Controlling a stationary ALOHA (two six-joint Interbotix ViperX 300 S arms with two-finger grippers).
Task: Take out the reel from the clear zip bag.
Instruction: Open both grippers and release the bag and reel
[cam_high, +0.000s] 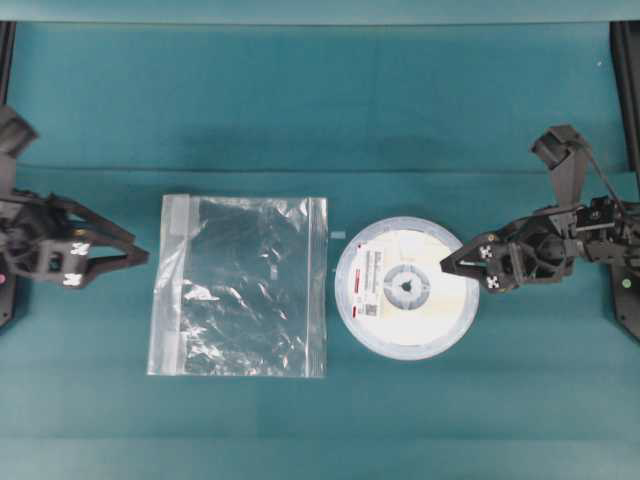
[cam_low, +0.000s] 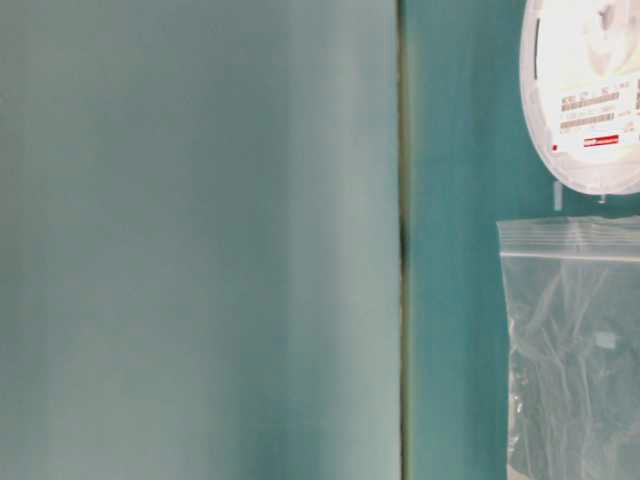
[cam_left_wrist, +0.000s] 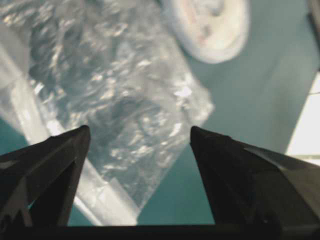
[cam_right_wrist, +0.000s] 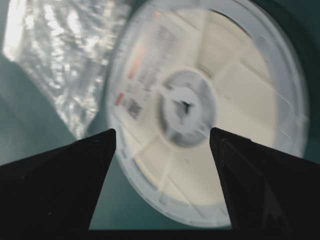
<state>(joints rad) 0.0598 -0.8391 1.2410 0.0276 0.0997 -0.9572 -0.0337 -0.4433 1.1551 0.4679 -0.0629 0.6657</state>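
The reel (cam_high: 406, 286), a flat white-translucent disc with a hub hole and a red-marked label, lies bare on the teal table, just right of the clear zip bag (cam_high: 240, 285). The bag lies flat and crinkled, with its zip strip on its right edge, facing the reel. My right gripper (cam_high: 450, 268) is open at the reel's right rim; the right wrist view shows the reel (cam_right_wrist: 200, 110) beyond the spread fingers, with nothing gripped. My left gripper (cam_high: 135, 258) is open, left of the bag and apart from it. The bag (cam_left_wrist: 120, 90) lies ahead of it.
The teal cloth (cam_high: 320, 120) covers the whole table. Black frame posts (cam_high: 625, 60) stand at the far corners. In the table-level view a blurred teal surface (cam_low: 200, 240) fills the left, with the reel (cam_low: 590, 90) and the bag (cam_low: 575, 350) at the right.
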